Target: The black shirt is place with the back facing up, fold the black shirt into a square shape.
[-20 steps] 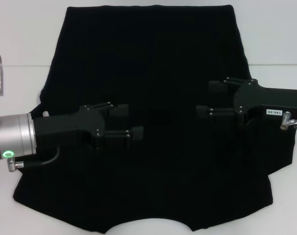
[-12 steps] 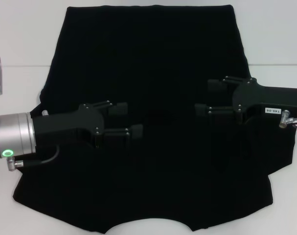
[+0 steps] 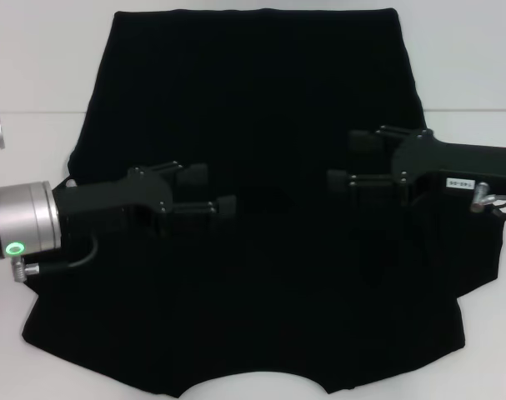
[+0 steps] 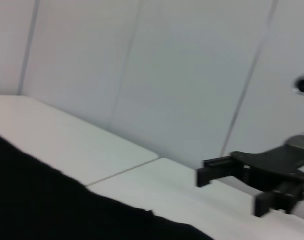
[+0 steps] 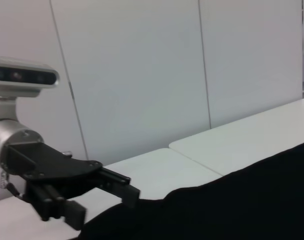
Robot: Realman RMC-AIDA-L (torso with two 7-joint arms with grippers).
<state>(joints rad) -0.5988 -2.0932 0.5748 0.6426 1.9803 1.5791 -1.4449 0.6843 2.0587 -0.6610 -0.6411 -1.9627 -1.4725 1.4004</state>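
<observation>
**2 grippers poised above a flat black shirt**

The room behind is closed off by pale grey wall panels with thin vertical seams. In front of them runs a white table, made of slabs that meet at a fine joint line, seen in all 3 views.

The black shirt lies spread flat on the table and covers most of it, its straight far edge near the back of the table and its curved near edge close to the robot. No lettering shows on the upward side. There are no containers in view.

The left gripper reaches in from the left over the shirt's middle-left part, its 2 black fingers parted with a gap between them and nothing held. It does not touch the cloth. Its silver wrist carries a green lit ring.

The right gripper reaches in from the right over the shirt's middle-right part, pointing toward the other one. Its 2 fingers are also spread apart and hold nothing. The 2 grippers are well apart, with bare black cloth between them
</observation>
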